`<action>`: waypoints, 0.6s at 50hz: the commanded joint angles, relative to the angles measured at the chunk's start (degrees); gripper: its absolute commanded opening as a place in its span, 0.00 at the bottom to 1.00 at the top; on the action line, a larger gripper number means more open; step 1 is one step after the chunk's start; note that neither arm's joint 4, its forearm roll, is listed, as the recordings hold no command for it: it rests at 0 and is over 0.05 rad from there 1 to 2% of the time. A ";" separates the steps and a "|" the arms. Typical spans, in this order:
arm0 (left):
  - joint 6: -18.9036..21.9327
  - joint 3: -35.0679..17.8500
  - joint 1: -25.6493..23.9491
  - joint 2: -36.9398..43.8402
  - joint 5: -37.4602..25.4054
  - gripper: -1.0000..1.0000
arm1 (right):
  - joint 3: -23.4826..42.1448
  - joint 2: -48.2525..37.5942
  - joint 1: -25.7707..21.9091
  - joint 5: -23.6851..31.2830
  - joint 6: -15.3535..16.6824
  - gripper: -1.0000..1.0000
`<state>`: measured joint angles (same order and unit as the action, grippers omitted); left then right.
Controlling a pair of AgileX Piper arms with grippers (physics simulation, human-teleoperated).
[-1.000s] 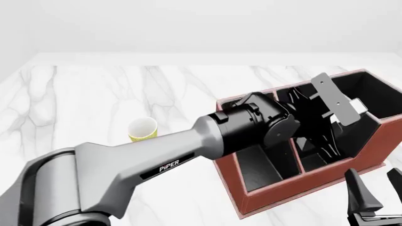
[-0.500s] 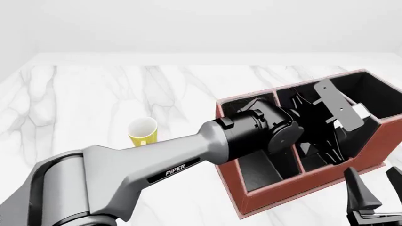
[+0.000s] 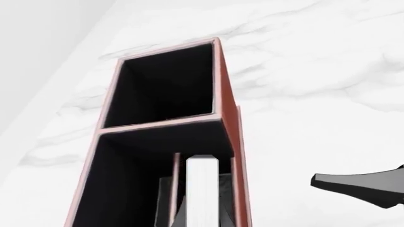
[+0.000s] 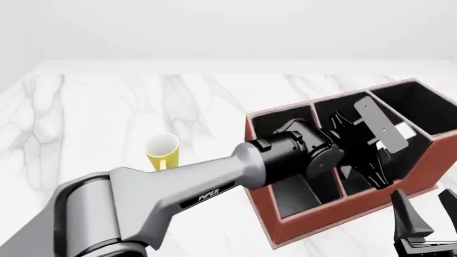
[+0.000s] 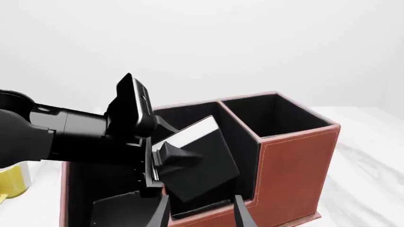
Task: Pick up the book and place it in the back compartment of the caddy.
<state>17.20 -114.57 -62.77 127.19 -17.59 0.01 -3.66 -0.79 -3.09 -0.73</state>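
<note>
— How is the light?

— Bright, even and diffuse; the marble table [image 4: 107,107] reads almost white, with no glare.

— Shadows?

— Soft ones only. The caddy [image 4: 314,214] interior is near black (detail inside is hard to read), and a faint shade lies under it toward six o'clock in the front view.

— Sharpness?

— Crisp throughout, no blur, no edge distortion visible.

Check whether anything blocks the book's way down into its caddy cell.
Nothing visible does. The left gripper holds the book tilted, partly inside the caddy; only black lining shows around and below it. The cell floor under the book is hidden.
</note>
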 commanded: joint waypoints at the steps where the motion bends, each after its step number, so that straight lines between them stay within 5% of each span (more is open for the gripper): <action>1: 0.00 -0.90 -0.62 0.46 0.75 0.00 | 0.00 -0.16 0.09 -0.18 -0.06 1.00; 30: 0.65 -4.28 0.62 5.31 -1.03 0.00 | 0.00 -0.42 0.19 -0.30 -0.31 1.00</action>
<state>16.89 -116.97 -62.60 131.82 -18.41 0.01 -4.01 -0.68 -3.38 -0.99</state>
